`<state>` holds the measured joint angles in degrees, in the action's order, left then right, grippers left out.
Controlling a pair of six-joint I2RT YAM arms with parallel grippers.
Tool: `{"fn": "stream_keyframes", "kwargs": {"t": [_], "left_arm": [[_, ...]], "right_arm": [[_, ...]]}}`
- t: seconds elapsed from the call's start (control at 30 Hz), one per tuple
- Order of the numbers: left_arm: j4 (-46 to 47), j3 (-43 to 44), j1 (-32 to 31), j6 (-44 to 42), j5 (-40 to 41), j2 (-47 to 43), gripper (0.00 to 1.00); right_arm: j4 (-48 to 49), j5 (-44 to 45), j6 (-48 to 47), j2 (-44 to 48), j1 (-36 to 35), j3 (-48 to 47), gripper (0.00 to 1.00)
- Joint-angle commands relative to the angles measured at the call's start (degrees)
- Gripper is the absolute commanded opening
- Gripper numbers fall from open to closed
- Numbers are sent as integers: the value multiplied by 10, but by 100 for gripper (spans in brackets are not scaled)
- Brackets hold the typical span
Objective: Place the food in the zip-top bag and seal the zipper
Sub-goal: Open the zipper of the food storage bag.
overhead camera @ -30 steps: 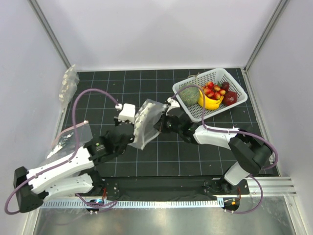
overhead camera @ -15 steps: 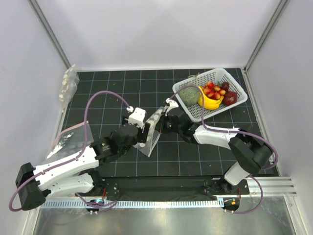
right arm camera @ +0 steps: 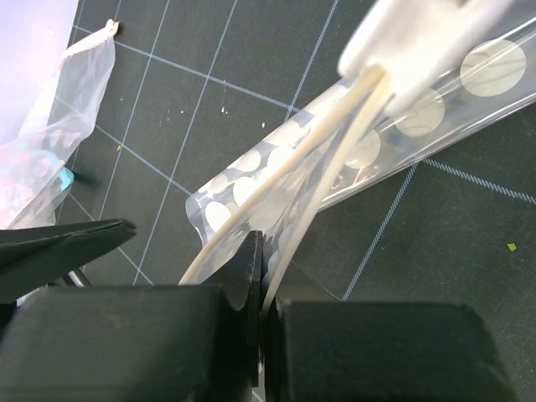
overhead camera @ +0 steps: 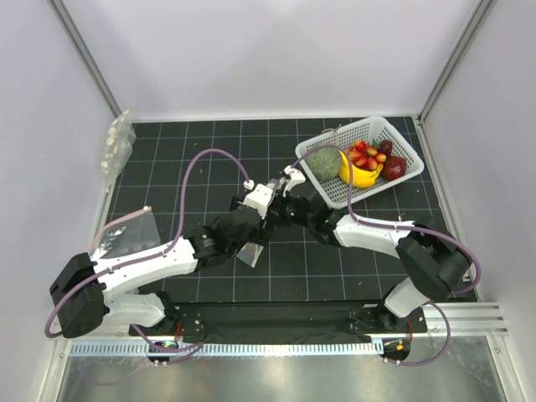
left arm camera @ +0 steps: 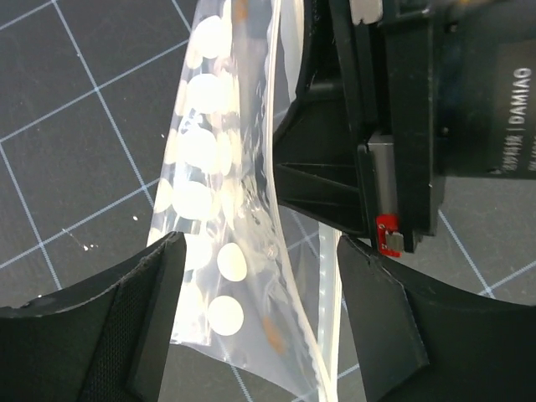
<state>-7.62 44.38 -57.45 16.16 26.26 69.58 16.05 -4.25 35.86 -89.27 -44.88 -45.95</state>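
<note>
The food [overhead camera: 367, 154], a cluster of small red fruits, lies in the white basket [overhead camera: 394, 134] at the back right. The dotted zip-top bag [overhead camera: 249, 254] [left arm camera: 213, 201] [right arm camera: 352, 138] hangs at mid-table. My right gripper [overhead camera: 277, 213] [right arm camera: 266, 268] is shut on one lip of its mouth, and the zipper [right arm camera: 280, 172] [left arm camera: 329, 335] runs out from the jaws as two parted strips. My left gripper [overhead camera: 260, 226] [left arm camera: 260, 260] is open, one finger on each side of the bag's lower part, without pinching it.
The basket also holds a yellow banana [overhead camera: 360, 177], a round green vegetable [overhead camera: 325, 163] and a dark red item [overhead camera: 394, 167]. Clear bags lie at the left edge [overhead camera: 124, 237] [right arm camera: 59, 134] and the back-left corner [overhead camera: 116, 144].
My left gripper has let go of the bag and opened. The left arm has moved right, up close to the right gripper. The bag now hangs narrower from the right gripper alone.
</note>
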Motion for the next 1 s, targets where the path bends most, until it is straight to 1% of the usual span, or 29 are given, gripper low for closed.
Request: {"fn": "stream_keyframes", "kwargs": {"t": [0.0, 0.1, 0.13, 0.17, 0.2, 0.23, 0.3, 0.33, 0.4, 0.47, 0.5, 0.57, 0.6, 0.63, 0.73, 0.83, 0.87, 0.93, 0.97], "left_arm": [[16, 29, 4, 16, 20, 12, 76], [16, 36, 9, 26, 48, 42, 70], [10, 47, 14, 27, 59, 49, 63], [6, 52, 17, 29, 82, 56, 58], [-1, 55, 22, 35, 87, 66, 53], [-3, 58, 34, 40, 87, 71, 35], [-7, 59, 46, 45, 75, 78, 20], [-10, 62, 53, 48, 75, 84, 9], [-18, 63, 54, 47, 92, 85, 7], [-14, 58, 54, 53, 115, 77, 0], [-12, 55, 54, 56, 126, 72, 0], [-1, 48, 55, 55, 118, 59, 0], [4, 41, 55, 54, 112, 57, 1], [8, 40, 56, 52, 97, 55, 7], [9, 41, 64, 53, 82, 61, 9], [-30, 65, 86, 73, 61, 90, 10], [-49, 73, 88, 77, 51, 97, 9], [-60, 86, 89, 78, 46, 110, 0], [-64, 88, 89, 80, 48, 110, 0]], "right_arm": [[34, -7, -11, 28, 2, 4, 1], [37, -12, -10, 28, 2, 7, 1], [37, -14, -10, 27, 2, 6, 1], [35, -14, -10, 27, 2, 5, 1], [35, -14, -10, 28, 2, 6, 1], [36, -14, -11, 30, 2, 8, 1], [36, -11, -10, 31, 1, 10, 1], [36, -11, -9, 31, 2, 10, 1], [36, -13, -10, 32, 2, 10, 1], [36, -14, -10, 33, 2, 10, 1], [35, -10, -8, 34, 2, 10, 1], [36, -11, -9, 34, 2, 11, 1], [36, -11, -9, 35, 2, 11, 1], [38, -16, -10, 35, 2, 11, 1], [42, -23, -10, 39, 2, 13, 1], [43, -19, -11, 43, 2, 17, 1], [43, -19, -10, 44, 2, 17, 1], [42, -20, -9, 44, 2, 15, 1], [42, -19, -9, 43, 2, 15, 1]]}}
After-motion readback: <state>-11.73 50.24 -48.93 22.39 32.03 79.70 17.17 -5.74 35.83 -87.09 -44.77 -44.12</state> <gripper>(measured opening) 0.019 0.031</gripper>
